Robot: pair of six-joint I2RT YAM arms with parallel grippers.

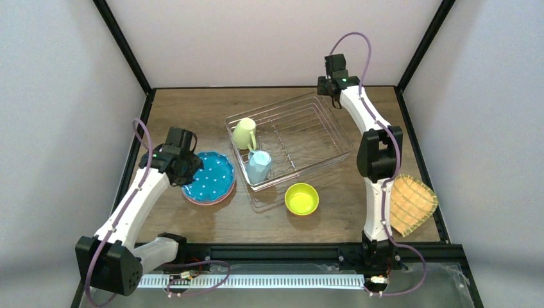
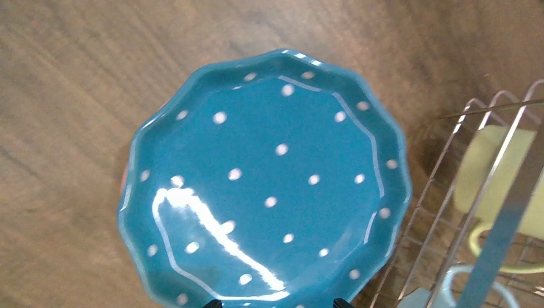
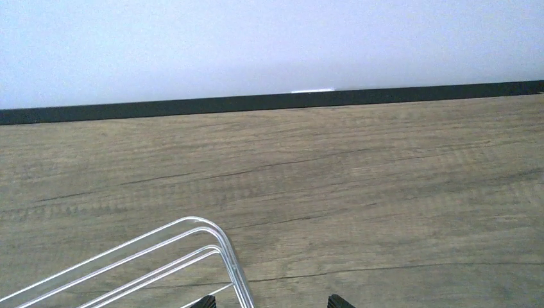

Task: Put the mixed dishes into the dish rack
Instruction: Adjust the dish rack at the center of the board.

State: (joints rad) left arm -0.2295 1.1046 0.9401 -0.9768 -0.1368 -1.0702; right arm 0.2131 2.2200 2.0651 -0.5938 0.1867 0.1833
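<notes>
Released above the scalloped blue white-dotted plate (image 1: 208,176) at centre-left, the left gripper (image 1: 183,163) should likely pinch only its rim, sparing the pink plate (image 1: 206,203) beneath; the right gripper (image 1: 330,90) hangs released beside the silvery wire dish rack (image 1: 269,106).

Dish rack (image 1: 313,130) R half free; green mug (image 1: 244,133), blue mug (image 1: 259,167) crowd L end

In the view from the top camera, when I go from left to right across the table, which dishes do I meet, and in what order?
blue dotted plate → pale green mug → light blue mug → lime bowl
</notes>
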